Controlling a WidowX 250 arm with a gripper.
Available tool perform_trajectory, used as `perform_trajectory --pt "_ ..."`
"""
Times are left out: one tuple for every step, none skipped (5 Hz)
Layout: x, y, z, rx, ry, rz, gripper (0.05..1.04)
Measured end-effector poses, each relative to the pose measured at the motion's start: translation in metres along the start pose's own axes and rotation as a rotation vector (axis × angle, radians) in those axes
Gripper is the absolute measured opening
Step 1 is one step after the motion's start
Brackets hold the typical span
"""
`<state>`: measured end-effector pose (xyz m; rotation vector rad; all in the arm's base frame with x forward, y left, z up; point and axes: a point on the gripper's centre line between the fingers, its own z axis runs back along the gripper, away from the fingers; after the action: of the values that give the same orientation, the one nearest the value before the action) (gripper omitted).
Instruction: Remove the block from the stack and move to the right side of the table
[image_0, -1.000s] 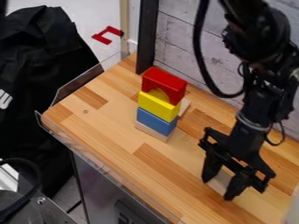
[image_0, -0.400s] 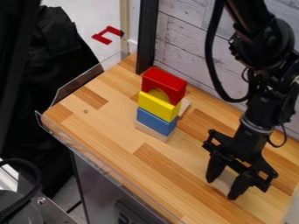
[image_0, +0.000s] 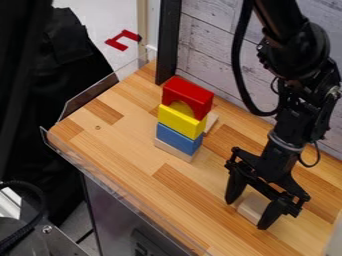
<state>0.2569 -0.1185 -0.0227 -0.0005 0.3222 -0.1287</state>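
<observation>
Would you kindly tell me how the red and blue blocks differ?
The red block has an arched opening, while the blue block has a plain front. The red block is on top, whereas the blue block sits lower. Both are in the same stack.

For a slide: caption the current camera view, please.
Robot hand over a wooden block, right of a red-topped block stack.

Block stack (image_0: 180, 122), near view centre, top to bottom: red arch (image_0: 187, 92), yellow block (image_0: 181, 121), blue block (image_0: 178, 139), wooden base block (image_0: 173, 150). Gripper (image_0: 246, 215) at 5 o'clock from the stack — fingers apart, pale block (image_0: 253, 208) between them on the wooden table (image_0: 143, 165). Arm (image_0: 297, 55) enters from 1 o'clock — gripper end down.
</observation>
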Motion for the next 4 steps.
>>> perform_trajectory --pt "-0.008 0.005 0.011 -0.033 -0.018 0.035 1.004" --pt "-0.016 0.013 0.042 -0.101 -0.108 0.081 1.0" --pt "-0.022 0.023 0.086 -0.143 -0.231 0.109 1.0" --pt "-0.028 0.035 0.099 -0.141 -0.255 0.133 1.001"
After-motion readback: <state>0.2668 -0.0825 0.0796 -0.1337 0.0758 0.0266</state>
